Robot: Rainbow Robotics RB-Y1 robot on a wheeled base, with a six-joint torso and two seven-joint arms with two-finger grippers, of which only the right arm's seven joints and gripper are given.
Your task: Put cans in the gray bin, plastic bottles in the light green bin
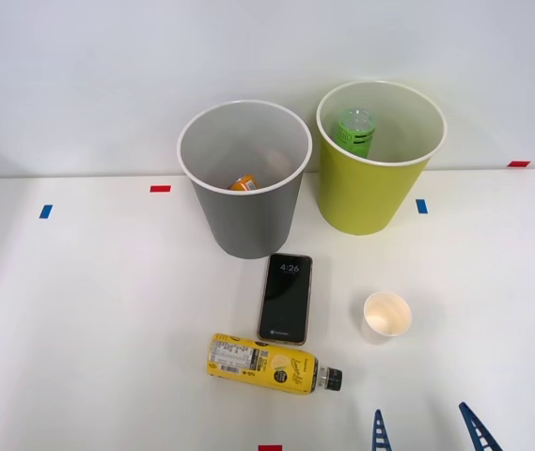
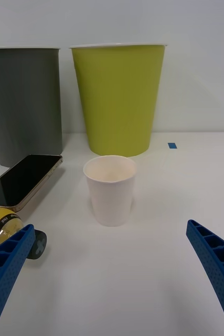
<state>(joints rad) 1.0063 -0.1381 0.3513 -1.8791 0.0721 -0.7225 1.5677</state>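
Front view has my right gripper [image 1: 427,427] low at the desk's [image 1: 79,310] near edge, jaws spread wide with nothing between them. Yellow-label bottle [image 1: 267,364] lies on its side near that edge, cap toward the gripper, just beside the phone [image 1: 286,298]. I can see the orange can [image 1: 243,182] inside the gray bin [image 1: 246,211] and the green bottle [image 1: 354,131] in the light green bin [image 1: 370,193], both toward the far edge. Paper cup [image 2: 111,190] stands upright ahead of the fingers [image 2: 7,262].

The black smartphone [image 1: 286,299] lying on the table shows "4:26" on its screen, while print on the yellow-labelled bottle [image 1: 265,363] is too small to read
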